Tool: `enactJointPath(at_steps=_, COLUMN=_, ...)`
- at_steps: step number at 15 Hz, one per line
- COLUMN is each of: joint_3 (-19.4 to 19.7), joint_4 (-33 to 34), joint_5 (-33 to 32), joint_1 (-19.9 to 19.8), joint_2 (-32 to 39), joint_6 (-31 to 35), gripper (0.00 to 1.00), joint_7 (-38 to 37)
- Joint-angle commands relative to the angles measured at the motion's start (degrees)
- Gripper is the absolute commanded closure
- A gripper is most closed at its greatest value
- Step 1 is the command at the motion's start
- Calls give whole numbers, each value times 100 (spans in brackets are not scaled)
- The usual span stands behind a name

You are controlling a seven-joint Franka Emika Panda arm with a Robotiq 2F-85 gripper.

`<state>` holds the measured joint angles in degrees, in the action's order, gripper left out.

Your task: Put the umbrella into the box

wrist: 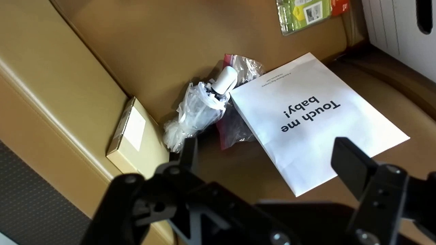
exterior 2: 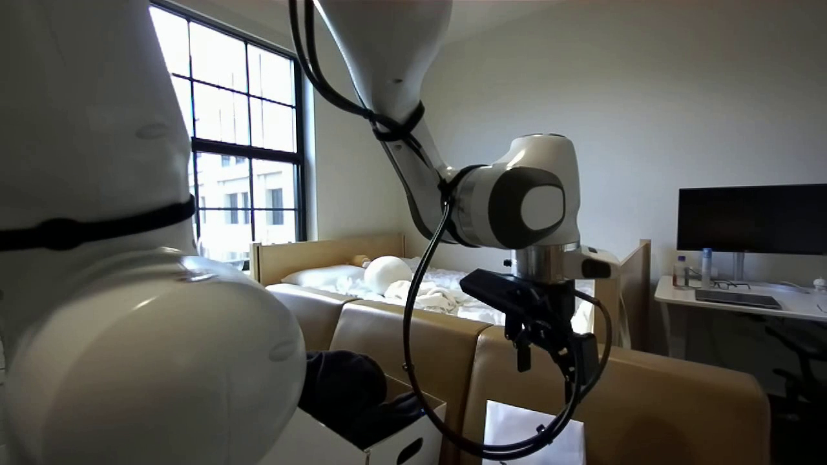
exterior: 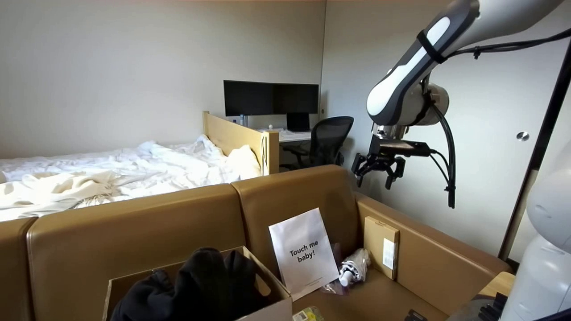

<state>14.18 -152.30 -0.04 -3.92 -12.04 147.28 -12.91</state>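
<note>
The umbrella is a small folded whitish bundle with a white handle. It lies on the sofa seat, and it shows in the wrist view beyond the left fingertip. It does not show in the exterior view from behind the arm. My gripper is open and empty, well above the sofa; its fingers also show in an exterior view and the wrist view. No plain brown box with tall flaps shows. An open-topped box, white outside and brown inside, holds dark cloth; it appears in the wrist view.
A white printed sheet leans on the backrest beside the umbrella. A clear red-edged bag lies partly under it. A flat cardboard box leans on the armrest. A green packet lies on the seat near the open-topped box.
</note>
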Motion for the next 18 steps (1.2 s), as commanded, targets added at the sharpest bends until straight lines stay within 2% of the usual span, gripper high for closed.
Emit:
enactJointPath(at_steps=1, joint_3=112, joint_4=446, joint_5=1171, joint_1=-234, joint_2=1378, joint_6=632, gripper=0, joint_7=279)
enactJointPath(at_steps=2, joint_3=149, joint_4=528, joint_5=1677, joint_1=-283, joint_2=1655, joint_6=704, gripper=0, joint_7=472)
enactJointPath(at_steps=3, joint_3=370, joint_4=670, joint_5=2155, joint_1=-130, joint_2=1919, joint_6=646, gripper=0, joint_7=610)
enactJointPath(at_steps=4, joint_3=74, joint_4=830, joint_5=2599, joint_1=-491, joint_2=2214, joint_6=621, gripper=0, joint_7=678)
enactJointPath(at_steps=7, joint_3=-80, joint_4=1547, joint_5=3891, joint_1=-681, joint_2=3423, joint_6=638, gripper=0, joint_7=681)
enactJointPath(at_steps=9, joint_3=-400, joint_4=1978, joint_5=3918, joint_1=-847, joint_2=3999, joint_6=610, gripper=0, joint_7=345)
enactJointPath(at_steps=10, joint_3=-239, joint_4=1484, joint_5=3599, joint_1=-823, joint_2=3363, joint_6=593, gripper=0, joint_7=470)
enactJointPath(at_steps=12, joint_3=-406, joint_4=1864, joint_5=3663, joint_1=-867, joint_2=3917, joint_6=592, gripper=0, joint_7=349)
enactJointPath(at_steps=15, joint_3=-500, joint_4=2146, joint_5=3710, joint_1=-895, joint_2=4301, joint_6=641, gripper=0, joint_7=309)
enactJointPath(at_steps=18, joint_3=-937, joint_4=2780, joint_5=4136, joint_1=-1314, joint_2=5199, joint_6=573, gripper=0, joint_7=558)
